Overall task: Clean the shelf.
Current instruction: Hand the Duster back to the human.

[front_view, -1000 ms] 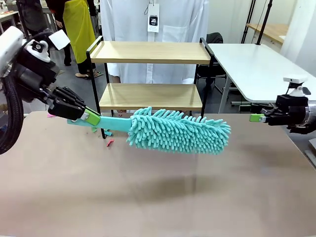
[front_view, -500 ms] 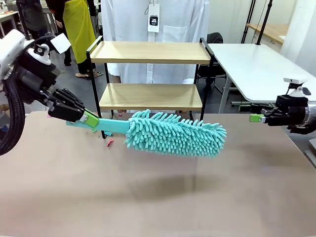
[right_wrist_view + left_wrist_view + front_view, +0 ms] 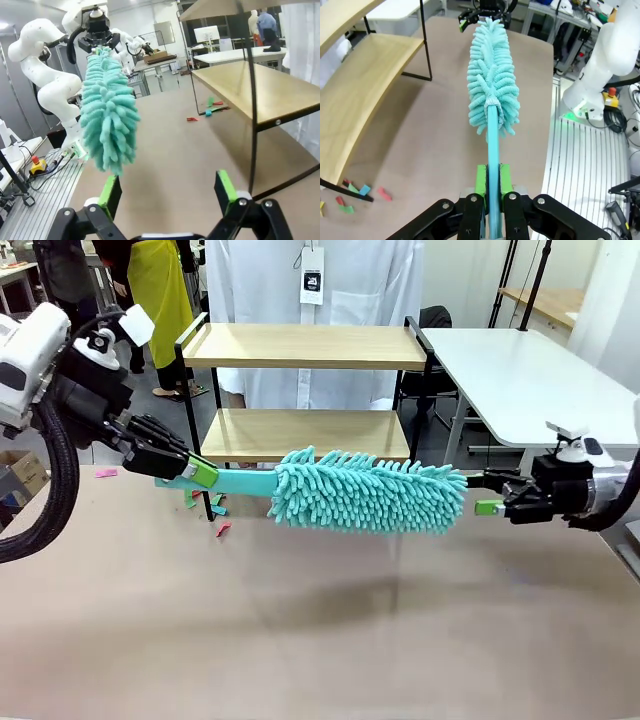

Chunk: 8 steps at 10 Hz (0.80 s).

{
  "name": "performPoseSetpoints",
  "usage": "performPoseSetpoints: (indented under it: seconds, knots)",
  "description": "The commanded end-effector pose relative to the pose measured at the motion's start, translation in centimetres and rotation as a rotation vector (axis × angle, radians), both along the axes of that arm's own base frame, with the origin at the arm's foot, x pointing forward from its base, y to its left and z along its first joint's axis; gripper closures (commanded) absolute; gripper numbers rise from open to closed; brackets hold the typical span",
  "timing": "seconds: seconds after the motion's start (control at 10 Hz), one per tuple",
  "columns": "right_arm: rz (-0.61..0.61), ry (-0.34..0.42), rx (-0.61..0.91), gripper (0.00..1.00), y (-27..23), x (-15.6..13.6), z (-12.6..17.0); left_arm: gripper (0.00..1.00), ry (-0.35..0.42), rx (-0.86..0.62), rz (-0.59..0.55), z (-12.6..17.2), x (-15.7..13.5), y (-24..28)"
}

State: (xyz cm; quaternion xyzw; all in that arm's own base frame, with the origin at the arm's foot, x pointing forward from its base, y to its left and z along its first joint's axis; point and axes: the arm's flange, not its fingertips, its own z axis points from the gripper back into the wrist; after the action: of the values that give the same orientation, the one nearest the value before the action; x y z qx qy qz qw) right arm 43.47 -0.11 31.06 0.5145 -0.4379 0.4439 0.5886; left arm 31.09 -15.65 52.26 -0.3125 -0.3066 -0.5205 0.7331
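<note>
Since earlier, duster point(image 3: 368, 490) barely moved, left gripper point(image 3: 200, 473) clamped on its handle, right gripper point(image 3: 489, 496), jaws spread, closing on its tip; likely a handover, needing a grip.

Left tool point(image 3: 203, 474) clamped shut; right tool point(image 3: 488, 494) jaws spread wide.

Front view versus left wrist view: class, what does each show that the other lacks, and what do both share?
Front view alone: a hanging white garment. Left wrist view alone: a ribbed metal floor plate beside the table. Both: the fluffy turquoise microfibre duster, its handle clamped in the left end effector, the open right end effector at its tip, and coloured paper scraps.
</note>
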Motion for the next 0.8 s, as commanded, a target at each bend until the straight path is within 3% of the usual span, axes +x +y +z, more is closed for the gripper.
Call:
performPoseSetpoints:
  seconds: [0.0, 0.4, 0.7]
  knots:
    - [-0.034, -0.036, 0.036, 0.0, 1.6, -0.8, -0.4, 0.87, -0.02, -0.028, -0.023, -1.3, 0.3, -0.5]
    - [-0.022, -0.031, 0.099, 0.0, 4.1, -1.1, -0.9, 0.87, -0.007, -0.053, 0.032, -2.0, 1.3, -0.8]
    - [0.029, -0.02, 0.148, 0.0, 6.2, -1.8, -1.4, 0.87, 0.021, 0.008, -0.006, -1.6, 0.8, -0.6]
